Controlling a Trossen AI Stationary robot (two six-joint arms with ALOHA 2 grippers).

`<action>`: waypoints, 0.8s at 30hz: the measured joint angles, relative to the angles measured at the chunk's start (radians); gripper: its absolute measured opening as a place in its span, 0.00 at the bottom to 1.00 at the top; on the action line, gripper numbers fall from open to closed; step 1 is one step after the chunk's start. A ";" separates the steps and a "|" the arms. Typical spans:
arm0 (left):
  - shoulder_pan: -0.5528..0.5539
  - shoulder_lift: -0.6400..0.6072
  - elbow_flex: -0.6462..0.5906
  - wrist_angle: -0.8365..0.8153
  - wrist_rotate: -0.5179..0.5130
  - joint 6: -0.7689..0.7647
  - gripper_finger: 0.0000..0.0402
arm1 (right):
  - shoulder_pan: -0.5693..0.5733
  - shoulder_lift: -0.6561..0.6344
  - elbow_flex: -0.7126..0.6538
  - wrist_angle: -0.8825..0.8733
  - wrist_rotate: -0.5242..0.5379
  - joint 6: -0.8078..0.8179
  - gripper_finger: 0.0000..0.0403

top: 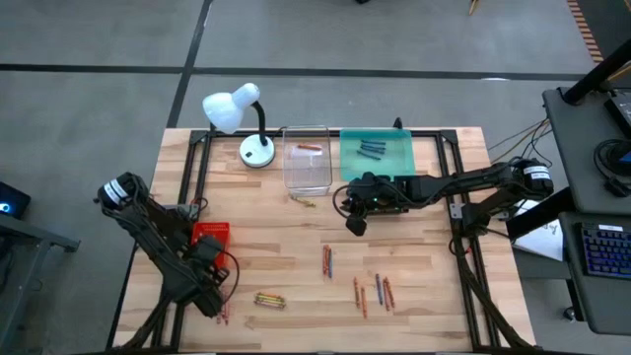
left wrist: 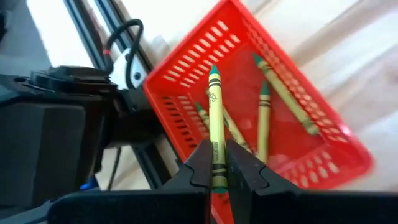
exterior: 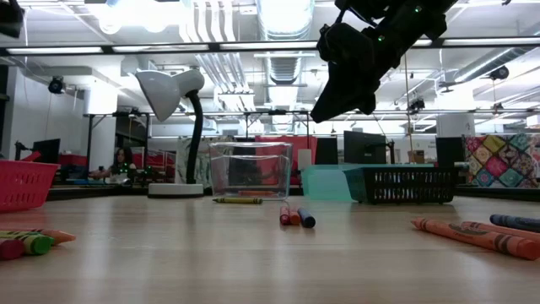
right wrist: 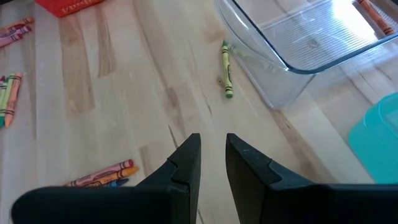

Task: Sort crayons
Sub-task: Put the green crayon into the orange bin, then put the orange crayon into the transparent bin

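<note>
My left gripper (left wrist: 216, 163) is shut on a yellow-green crayon (left wrist: 215, 118) over the red tray (left wrist: 292, 149), which holds several green and yellow crayons (left wrist: 283, 93). In the high view my left gripper (top: 209, 248) is at the red tray (top: 211, 234) near the table's left edge. My right gripper (right wrist: 213, 146) is empty, its fingers a little apart, high above mid-table (top: 355, 223). Loose crayons lie flat on the table (top: 327, 261) (top: 373, 292) (top: 270, 299). One crayon (right wrist: 227, 70) lies by the clear tray (top: 307, 158). My left gripper pinches the yellow-green crayon between its two fingers at the crayon's back end (left wrist: 217, 177). The crayon runs on straight ahead from the fingers, its green tip (left wrist: 214, 70) pointing away over the red tray. It is lifted clear.
A white desk lamp (top: 242, 118) stands at the far left. A teal tray (top: 377, 156) with blue crayons sits right of the clear tray, and a black tray (exterior: 405, 181) beside it. More crayons lie near the left front corner (top: 223, 314). Bare wood lies mid-table.
</note>
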 joint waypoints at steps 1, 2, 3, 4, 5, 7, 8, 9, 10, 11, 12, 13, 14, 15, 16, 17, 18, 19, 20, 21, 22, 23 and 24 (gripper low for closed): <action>0.004 0.002 -0.010 0.001 0.000 0.001 0.00 | 0.000 0.000 0.000 -0.005 -0.001 0.010 0.16; 0.009 0.003 -0.019 0.001 0.000 0.003 0.00 | 0.001 0.000 0.000 -0.009 0.000 0.014 0.16; 0.014 0.003 -0.026 0.002 0.000 0.009 0.01 | 0.001 0.000 0.000 -0.012 0.000 0.014 0.16; 0.020 0.001 -0.033 0.003 0.000 0.017 0.02 | 0.001 0.000 0.000 -0.015 -0.001 0.015 0.16; 0.026 0.000 -0.040 0.006 0.000 0.018 0.02 | 0.002 0.000 0.000 -0.017 -0.001 0.020 0.16; 0.036 -0.001 -0.054 0.006 -0.001 0.007 0.04 | 0.003 0.000 0.000 -0.015 -0.001 0.026 0.16; 0.040 -0.001 -0.060 0.006 -0.001 0.003 0.05 | 0.003 0.000 0.000 -0.015 -0.001 0.029 0.16; 0.044 -0.001 -0.065 0.006 -0.002 0.002 0.06 | 0.003 0.000 0.000 -0.015 -0.001 0.030 0.16; 0.046 -0.001 -0.069 0.006 -0.002 0.002 0.07 | 0.003 0.000 0.000 -0.015 -0.001 0.030 0.16; 0.046 -0.001 -0.070 0.006 -0.002 0.001 0.08 | 0.003 0.000 0.000 -0.015 -0.001 0.030 0.16; 0.047 -0.001 -0.071 0.006 -0.002 0.000 0.10 | 0.003 0.000 0.000 -0.015 -0.001 0.031 0.16; 0.047 -0.001 -0.072 0.006 -0.002 0.000 0.11 | 0.003 0.000 0.000 -0.015 -0.001 0.032 0.16; 0.047 -0.001 -0.072 0.006 -0.001 0.000 0.13 | 0.003 0.000 0.000 -0.015 -0.001 0.033 0.16; 0.047 -0.001 -0.072 0.007 -0.001 0.000 0.14 | 0.003 0.000 0.000 -0.015 -0.001 0.033 0.16; 0.047 -0.001 -0.072 0.007 -0.001 0.000 0.16 | 0.003 0.000 0.000 -0.015 -0.002 0.033 0.16; 0.047 -0.001 -0.072 0.007 -0.001 0.000 0.17 | 0.003 0.000 0.000 -0.015 -0.002 0.033 0.16; 0.047 -0.002 -0.072 0.008 -0.001 0.000 0.18 | 0.003 0.000 0.000 -0.015 -0.002 0.033 0.16; 0.047 -0.002 -0.072 0.008 -0.001 -0.001 0.19 | 0.003 0.000 0.000 -0.015 -0.003 0.033 0.16; 0.047 -0.002 -0.071 0.008 -0.001 -0.003 0.20 | 0.003 0.000 0.000 -0.015 -0.003 0.033 0.16; 0.047 -0.002 -0.067 0.008 -0.003 -0.004 0.21 | 0.003 0.000 0.000 -0.015 -0.003 0.033 0.16; 0.047 -0.002 -0.061 0.009 -0.011 -0.004 0.22 | 0.004 0.000 0.000 -0.015 -0.003 0.040 0.16; 0.046 -0.001 -0.051 0.009 -0.034 -0.004 0.22 | 0.005 0.000 0.000 -0.015 -0.003 0.051 0.16; 0.045 -0.002 -0.039 0.011 -0.064 -0.003 0.22 | 0.007 0.000 0.000 -0.015 -0.004 0.061 0.16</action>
